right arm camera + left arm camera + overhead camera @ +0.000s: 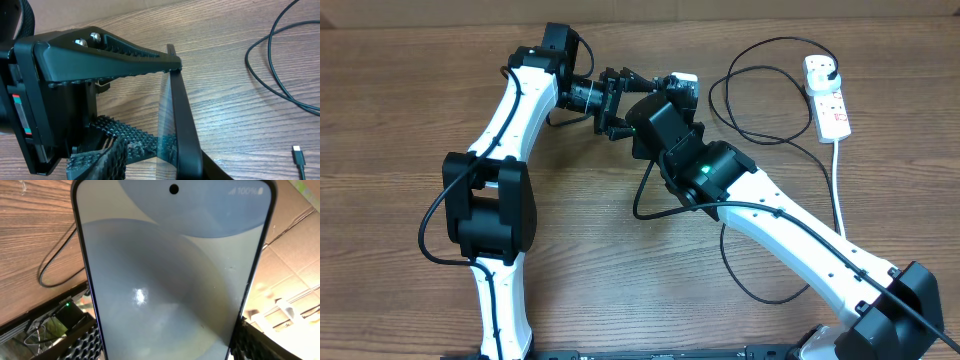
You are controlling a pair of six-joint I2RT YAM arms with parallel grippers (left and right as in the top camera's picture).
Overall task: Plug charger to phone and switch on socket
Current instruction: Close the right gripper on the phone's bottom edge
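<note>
Left fingers (86, 342) closed on the phone (175, 280), ribbed black pads on both long edges, holding it up off the table (400, 100), screen toward the left wrist cam. Right fingers (660, 105) sit right next to the left ones; can't tell if they're open or shut, too much black on black. They carry no cable, tho.

Step, as I read it: phone being handed over from left gripper to right, charger not yet picked up. Connector tip (298, 156) lies loose on the table, apart from the phone. Far end looks plugged into the power strip (828, 100) already; switch state not readable.

Next probably needs the right arm to close on the phone and the left to let go, pinch the cable (270, 75) just behind the tip, line it up w/ the port on the phone's short edge, then push straight in.

Materials: phone is thin, glossy glass w/ a glare spot, so slippery. Cable is thin, floppy, rubbery, in loose loops. Strip is hard white plastic. Table is matte wood grain.
</note>
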